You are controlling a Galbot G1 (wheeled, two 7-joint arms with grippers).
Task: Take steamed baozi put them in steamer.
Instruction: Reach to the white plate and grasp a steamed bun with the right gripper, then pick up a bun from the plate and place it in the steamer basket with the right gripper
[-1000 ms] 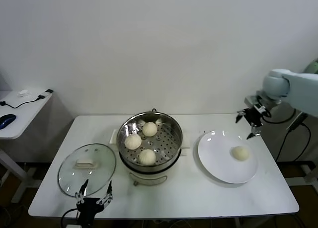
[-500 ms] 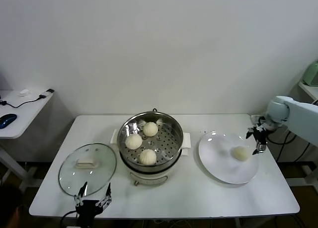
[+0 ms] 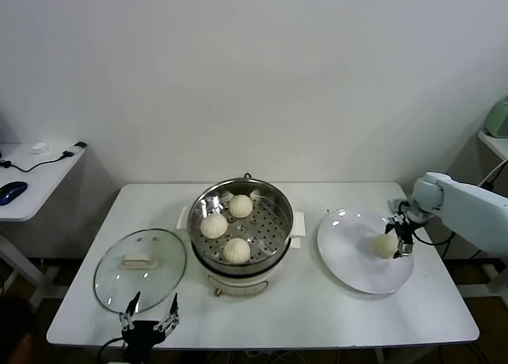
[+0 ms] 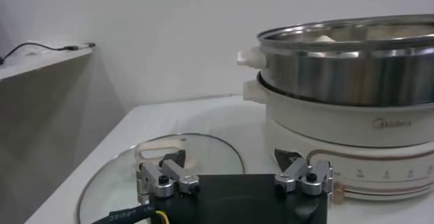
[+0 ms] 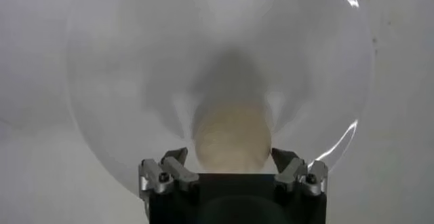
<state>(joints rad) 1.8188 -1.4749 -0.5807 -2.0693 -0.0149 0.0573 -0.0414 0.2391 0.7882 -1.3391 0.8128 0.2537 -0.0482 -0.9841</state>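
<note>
Pale dough sits squarely between the spread fingers of the right gripper (image 5: 230, 171) — the last steamed baozi (image 3: 384, 245), alone on the white plate (image 3: 349, 257), with a finger on either side and neither yet touching it, as far as I can tell. Off to the fingers' side across the white surface (image 3: 317, 316) stands the steamer (image 3: 242, 229), three buns already resting on its perforated tray. The left gripper (image 3: 149, 320) hangs idle at the near edge, fingers apart, with the glass lid (image 3: 139, 269) just ahead of it. By my reckoning this is the grasp on the fourth and final bun. Next comes a gentle close — soft dough will dent if pinched hard — then a lift clear of the plate and a carry over the steel rim to the bare patch of tray.
</note>
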